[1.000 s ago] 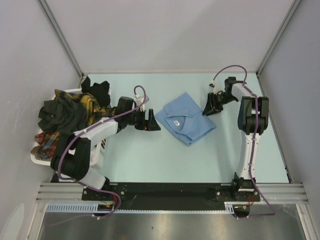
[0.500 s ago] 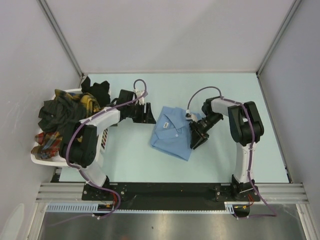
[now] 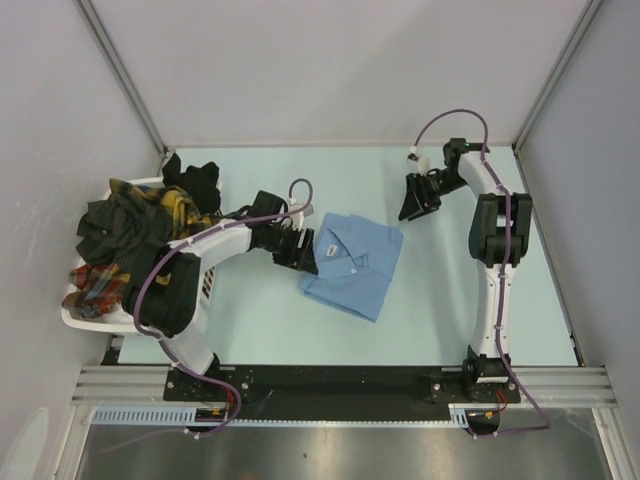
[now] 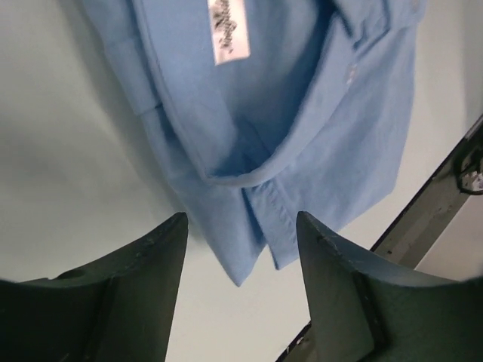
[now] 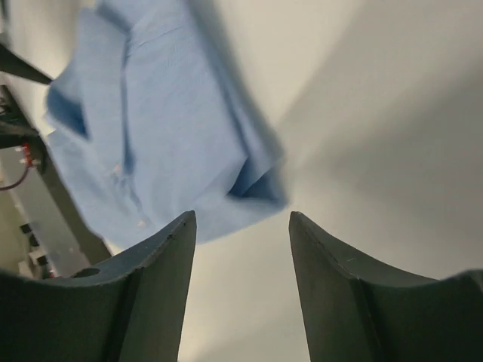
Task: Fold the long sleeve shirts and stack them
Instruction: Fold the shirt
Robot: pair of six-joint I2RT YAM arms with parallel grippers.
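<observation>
One arm has let go of the shirt and the other has come close to it. Half a second ago the right end effector (image 3: 412,203) sat on the light blue shirt (image 3: 352,268), on the edge turned away from the white basket (image 3: 68,312). Now it has drawn back to the far side of the shirt from the basket, well apart from the cloth. Its wrist view shows the jaws parted with nothing between them.

The left end effector (image 3: 303,255) has meanwhile come in from the basket side. It sits at the shirt's basket-facing edge, jaws apart. In its wrist view a folded corner lies just ahead of the fingertips and does not look pinched.

The shirt lies folded, collar up, on the worktop (image 3: 260,320), and has slid nearer the basket and turned a little over the last second. That reads as squaring up a finished fold rather than making a new one. The plaid and dark shirts (image 3: 130,225) are heaped in the basket, so most of the task is likely still ahead.
</observation>
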